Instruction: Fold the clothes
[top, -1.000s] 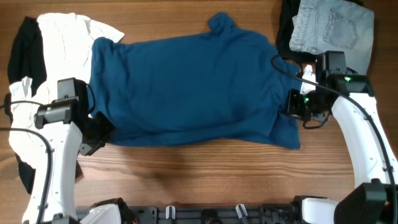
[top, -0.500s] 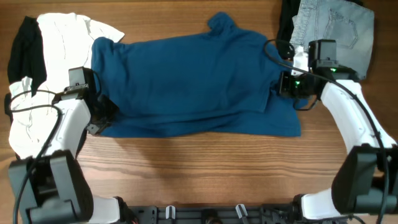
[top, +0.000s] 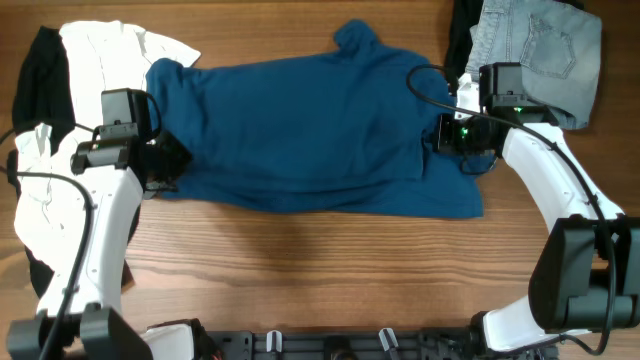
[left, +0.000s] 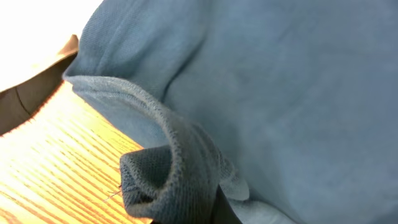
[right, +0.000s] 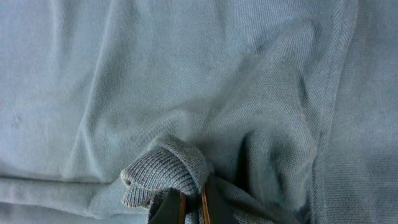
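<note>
A blue shirt (top: 310, 120) lies spread across the table's middle, its front hem partly folded back over itself. My left gripper (top: 168, 165) is shut on the shirt's left front corner, a ribbed cuff (left: 165, 177) bunched at its jaws. My right gripper (top: 440, 135) is shut on the shirt's right side, a rolled ribbed cuff (right: 168, 171) pinched between its fingers (right: 189, 208). Both hold the cloth over the shirt's body.
A white garment (top: 95, 60) and a black one (top: 40, 85) lie at the left. Light denim jeans (top: 535, 45) over a dark garment (top: 460, 40) lie at the back right. Bare wood table (top: 320, 270) runs along the front.
Both grippers have moved away from the front edge with the shirt's corners, carrying the front hem back over the body. The shirt looks narrower front to back.
</note>
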